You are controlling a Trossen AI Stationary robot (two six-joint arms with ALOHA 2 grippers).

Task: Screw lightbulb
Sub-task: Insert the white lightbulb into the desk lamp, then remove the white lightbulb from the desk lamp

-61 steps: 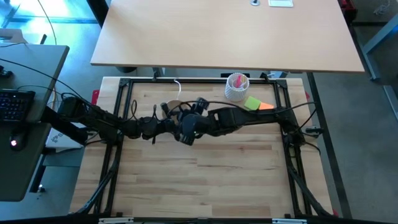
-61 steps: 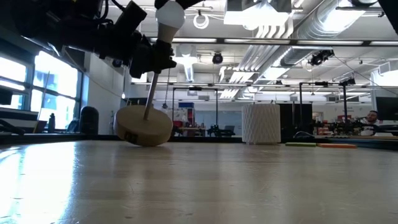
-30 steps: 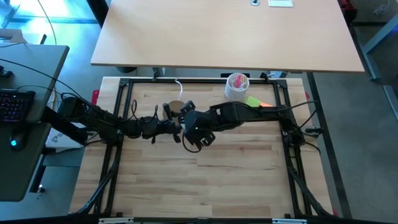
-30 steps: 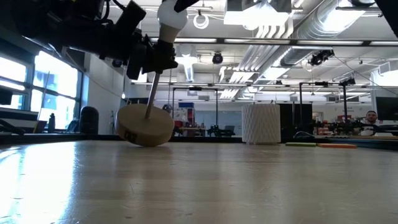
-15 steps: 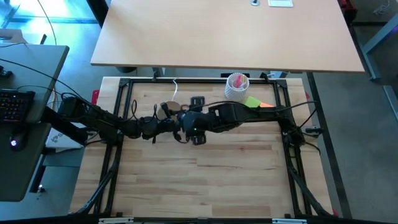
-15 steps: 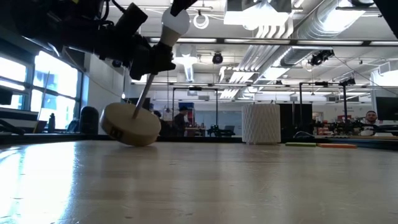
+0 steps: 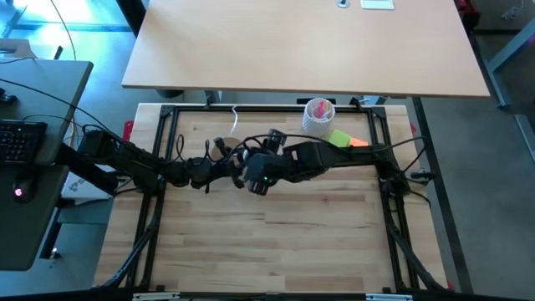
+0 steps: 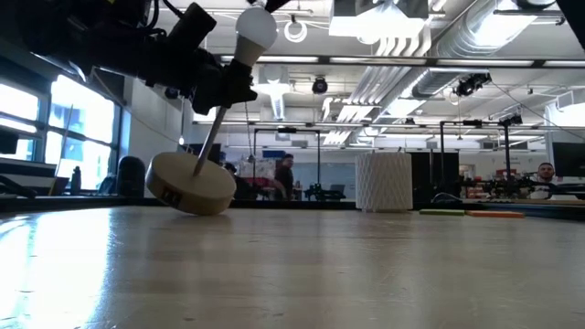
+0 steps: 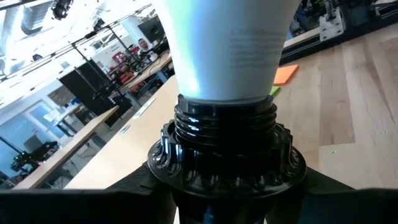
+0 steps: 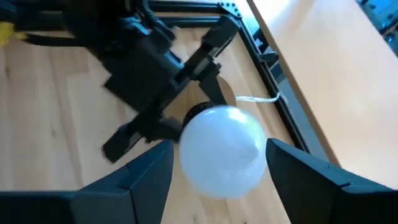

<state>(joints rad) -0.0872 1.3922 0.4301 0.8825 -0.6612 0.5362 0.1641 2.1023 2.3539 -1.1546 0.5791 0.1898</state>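
Note:
The lightbulb is a white dome whose neck sits in the black ribbed socket on top of the lamp stand. The stand's thin rod runs down to a round wooden base. The stand is tilted and its base is tipped. My left gripper is shut on the stand just under the socket. My right gripper comes from above and is shut on the bulb's dome. My left gripper pinches the stand at the top of its rod, right under the socket collar. It comes level from the table's left. The stand leans in the hold. Whether its tipped base touches the table, I cannot tell. My right gripper has the bulb's dome between its two fingers, one on each side. It slants down from above and from the table's right. Only the fingertips reach the dome. The bulb's neck stands in the socket.
A white ribbed cup with pink contents stands at the back right. Green and orange flat pieces lie beside it. A black frame runs around the tabletop. People move in the room beyond the table.
My right gripper has turned about the bulb over the socket. The stand has tipped further the same way: its wooden base has swung toward the table's left, while the socket and bulb have stayed nearly in place in my left gripper.

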